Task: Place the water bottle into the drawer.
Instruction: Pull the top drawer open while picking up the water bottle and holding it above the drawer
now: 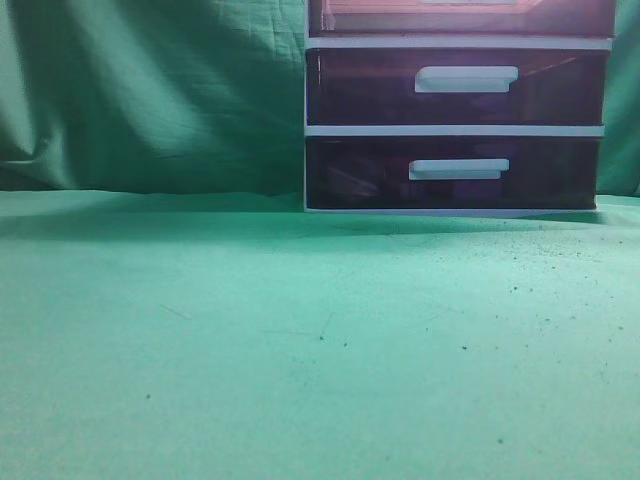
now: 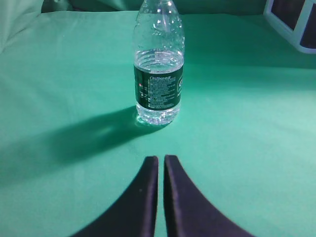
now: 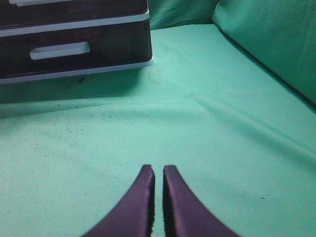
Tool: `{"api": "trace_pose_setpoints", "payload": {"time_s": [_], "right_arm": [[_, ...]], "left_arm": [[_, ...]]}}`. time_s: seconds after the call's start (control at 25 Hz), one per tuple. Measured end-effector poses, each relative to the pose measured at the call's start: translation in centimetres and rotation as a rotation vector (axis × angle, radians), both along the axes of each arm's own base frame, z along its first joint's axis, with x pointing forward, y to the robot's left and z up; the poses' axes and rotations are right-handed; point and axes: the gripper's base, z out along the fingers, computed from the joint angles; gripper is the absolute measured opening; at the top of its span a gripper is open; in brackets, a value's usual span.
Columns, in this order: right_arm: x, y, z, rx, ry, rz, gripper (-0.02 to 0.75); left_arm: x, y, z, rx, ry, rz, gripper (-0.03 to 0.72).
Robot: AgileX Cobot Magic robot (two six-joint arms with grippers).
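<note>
The water bottle [image 2: 158,74] is clear plastic with a dark green label and stands upright on the green cloth in the left wrist view, straight ahead of my left gripper [image 2: 161,159], which is shut and empty a short way before it. The bottle does not show in the exterior view. The drawer [image 1: 460,16], reddish-brown with a white handle, is cut off at the top edge of the exterior view. My right gripper [image 3: 158,169] is shut and empty over bare cloth, well in front of the drawer unit [image 3: 74,34]. Neither gripper shows in the exterior view.
Two dark purple drawers [image 1: 455,88] with white bar handles sit below the top one in the white frame. A corner of the unit shows at the upper right of the left wrist view [image 2: 294,22]. Green cloth covers the table and hangs behind and at the right side [image 3: 266,44].
</note>
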Motion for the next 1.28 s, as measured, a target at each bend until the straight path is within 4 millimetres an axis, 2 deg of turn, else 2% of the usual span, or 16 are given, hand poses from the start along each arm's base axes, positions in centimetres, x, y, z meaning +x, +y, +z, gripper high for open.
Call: {"api": "trace_pose_setpoints", "payload": {"time_s": [0.84, 0.92, 1.08, 1.28], "right_arm": [[0.0, 0.0, 0.0, 0.0, 0.0, 0.0, 0.047], [0.0, 0.0, 0.0, 0.0, 0.0, 0.0, 0.047], [0.0, 0.0, 0.0, 0.0, 0.0, 0.0, 0.047], [0.0, 0.0, 0.0, 0.0, 0.0, 0.0, 0.047]], "left_arm": [[0.0, 0.0, 0.2, 0.006, -0.019, -0.001, 0.0], [0.2, -0.2, 1.0, -0.073, -0.117, -0.009, 0.0], [0.1, 0.0, 4.1, -0.337, -0.456, 0.013, 0.0], [-0.6, 0.7, 6.2, -0.384, -0.711, 0.039, 0.0]]}}
